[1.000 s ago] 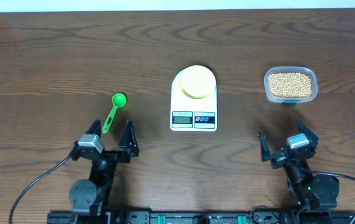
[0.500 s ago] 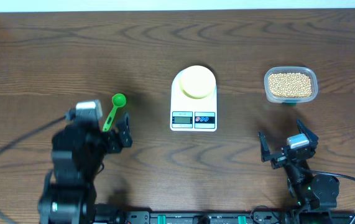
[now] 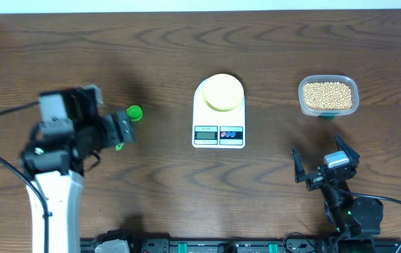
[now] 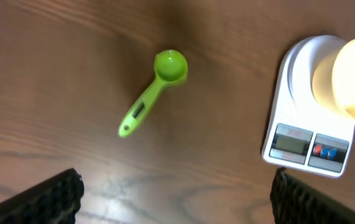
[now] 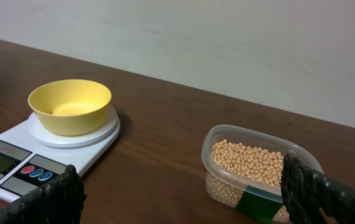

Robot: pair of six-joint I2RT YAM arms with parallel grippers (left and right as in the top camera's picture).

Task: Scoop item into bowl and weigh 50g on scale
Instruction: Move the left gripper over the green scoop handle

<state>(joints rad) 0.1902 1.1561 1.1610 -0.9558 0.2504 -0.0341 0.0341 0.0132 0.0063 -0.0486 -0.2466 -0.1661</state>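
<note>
Left end effector (image 4: 175, 185) is up off the table (image 3: 186, 42) over its left half, fingers (image 4: 56, 194) spread wide, pinching nothing. The left wrist view looks straight down on a green measuring spoon (image 4: 152, 100) lying flat on the wood between and ahead of the fingers, not touching them; its cup points toward the far edge, its handle toward the robot's edge and slightly left. In the overhead view the left arm covers most of the spoon handle, so only the cup and a bit of handle show. The white digital scale (image 3: 219, 114) is mid-table, well right of the spoon, with its display and red and blue buttons (image 5: 31, 172) facing the robot's edge; the readout is too small to read. The pale yellow bowl (image 5: 70, 106) sits upright on the scale's round platform, and no beans are visible in it. A clear plastic tub (image 3: 329, 95) sits toward the right edge, level with the bowl and apart from the scale, holding a full layer of tan soybeans (image 5: 252, 162), with a green label (image 5: 258, 203) on its near wall. Right end effector (image 3: 321, 163) is raised near the robot's edge on the right side, straight back from the tub, fingers spread and gripping nothing.
</note>
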